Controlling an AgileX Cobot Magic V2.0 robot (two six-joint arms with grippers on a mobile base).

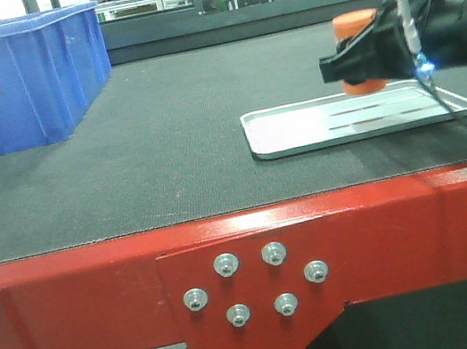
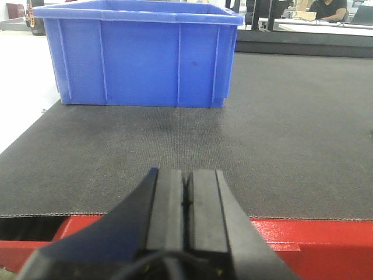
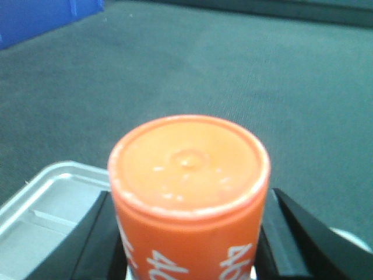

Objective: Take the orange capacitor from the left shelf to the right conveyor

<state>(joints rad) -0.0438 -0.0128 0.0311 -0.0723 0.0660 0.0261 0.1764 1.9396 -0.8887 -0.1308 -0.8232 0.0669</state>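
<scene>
A: Which way does the orange capacitor (image 3: 189, 198) stand?

B: Upright, long axis vertical, flat top toward the right wrist camera. The right gripper (image 3: 189, 245) is clamped on its sides, a black finger (image 3: 102, 239) pressed against each flank.

A: And where is it?

B: Over the far edge of the silver tray (image 1: 300, 140), which lies on the right conveyor (image 1: 122, 158). Its base shows below the gripper, level with the tray's far edge in the front view.

A: Anything cut off?

B: The printed digits run off the frame's bottom. The left gripper (image 2: 185, 201) hangs over the conveyor's red edge, pads together, short of the blue bin (image 2: 140, 55).
</scene>
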